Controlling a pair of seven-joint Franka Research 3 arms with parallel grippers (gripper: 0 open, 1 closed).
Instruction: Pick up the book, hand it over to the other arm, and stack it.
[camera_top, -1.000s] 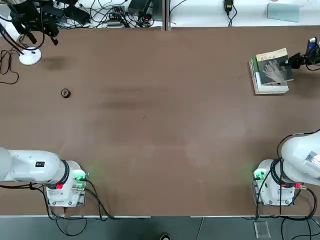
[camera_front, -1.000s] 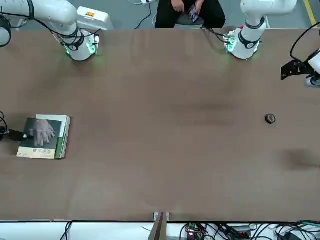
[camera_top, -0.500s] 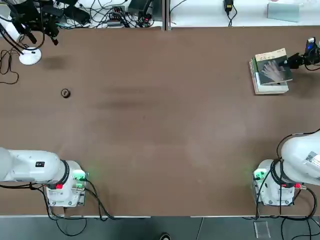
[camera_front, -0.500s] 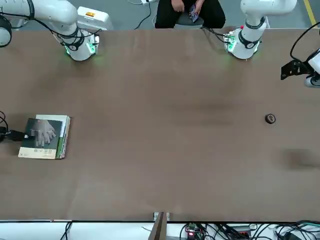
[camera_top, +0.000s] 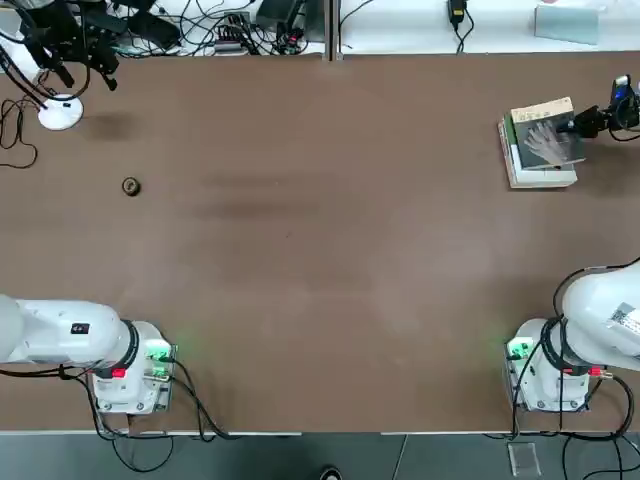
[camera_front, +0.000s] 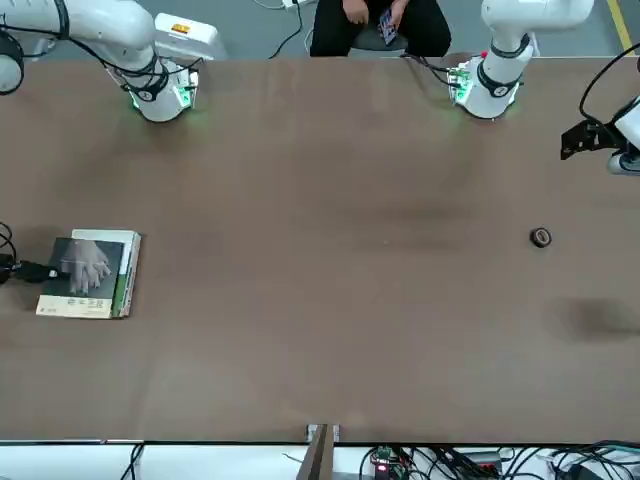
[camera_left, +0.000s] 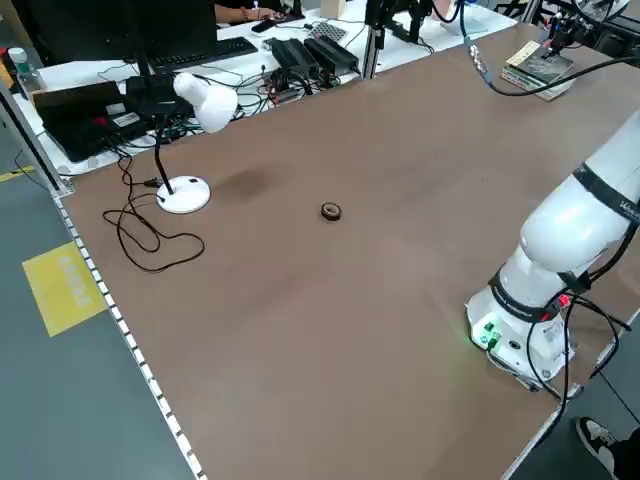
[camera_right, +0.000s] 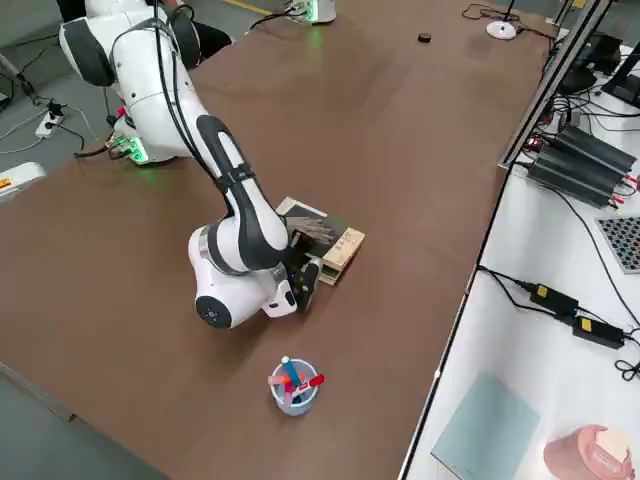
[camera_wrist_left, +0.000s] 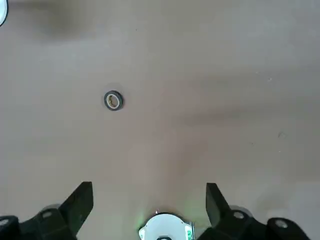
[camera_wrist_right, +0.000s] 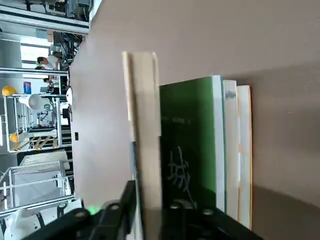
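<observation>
The book (camera_top: 546, 132) lies on the green-and-white book (camera_top: 540, 170) at the bench's (camera_top: 320, 250) far right. The right end effector (camera_top: 582, 123) straddles the book's edge; its grip cannot be determined. The left end effector (camera_wrist_left: 149, 200) is spread, parked.

Small grey book (camera_top: 548, 139) lies atop thicker book (camera_top: 541, 171) — right gripper (camera_top: 585, 122) at its edge.
</observation>
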